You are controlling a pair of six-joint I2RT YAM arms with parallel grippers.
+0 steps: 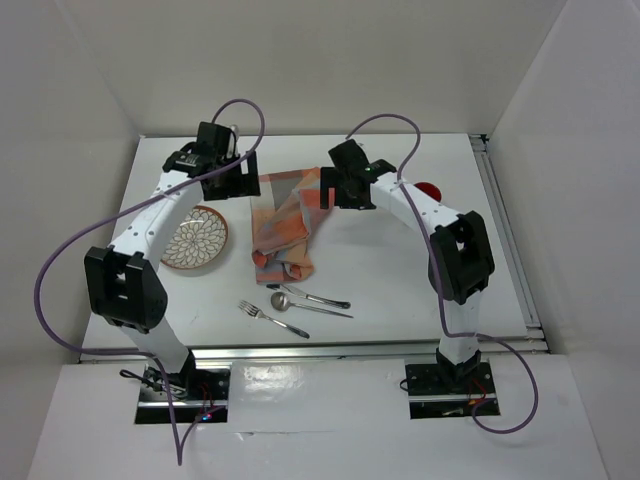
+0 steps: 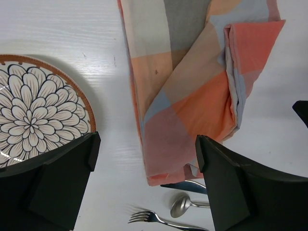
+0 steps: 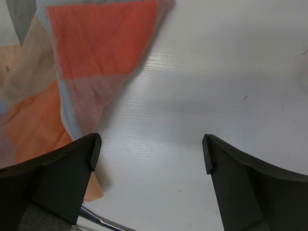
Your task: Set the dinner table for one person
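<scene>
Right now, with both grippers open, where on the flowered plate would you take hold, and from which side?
Probably the rim on the side facing the cloth. The plate lies flat on the table, so only its raised edge offers a hold. Come from above with the left gripper, one finger inside the rim, one on the bare strip outside it.

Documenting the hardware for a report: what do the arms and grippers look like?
The left arm and right arm have white tubular links with blocky black joints. A purple cable loops loosely along each. The left gripper and right gripper each have two broad matte-black fingers with angular tips. No markings show.
</scene>
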